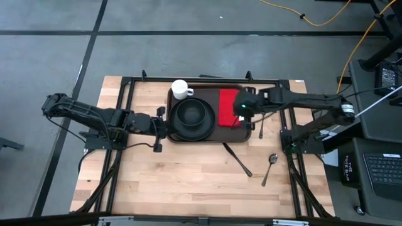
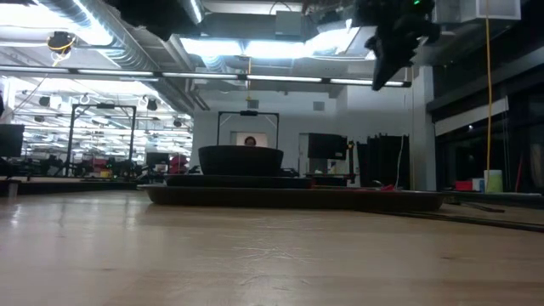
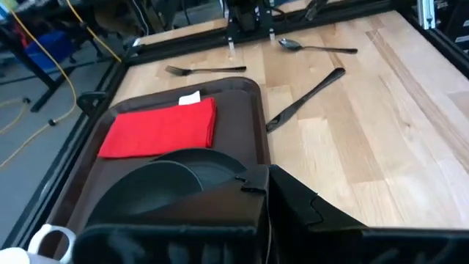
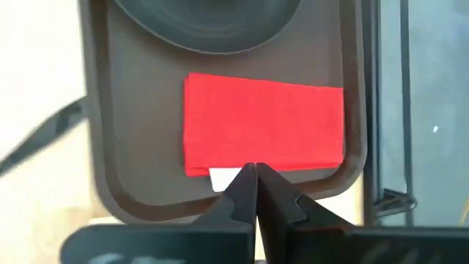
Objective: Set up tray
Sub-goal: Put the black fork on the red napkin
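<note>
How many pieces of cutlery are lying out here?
3, all on the bare table, none on the tray: a fork just beyond the tray's right end, a knife in front of its right corner, and a spoon right of the knife. None seems hidden.

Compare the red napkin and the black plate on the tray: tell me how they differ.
The red napkin is a flat folded rectangle; the black plate is round, with a dark bowl standing on it. The napkin is bright red with a small white tag at one edge; the plate is plain black. The napkin lies on the tray's right part under the right claw, which is shut above it and empty; the plate sits on the tray's left part. Both rest inside the tray's rim.
</note>
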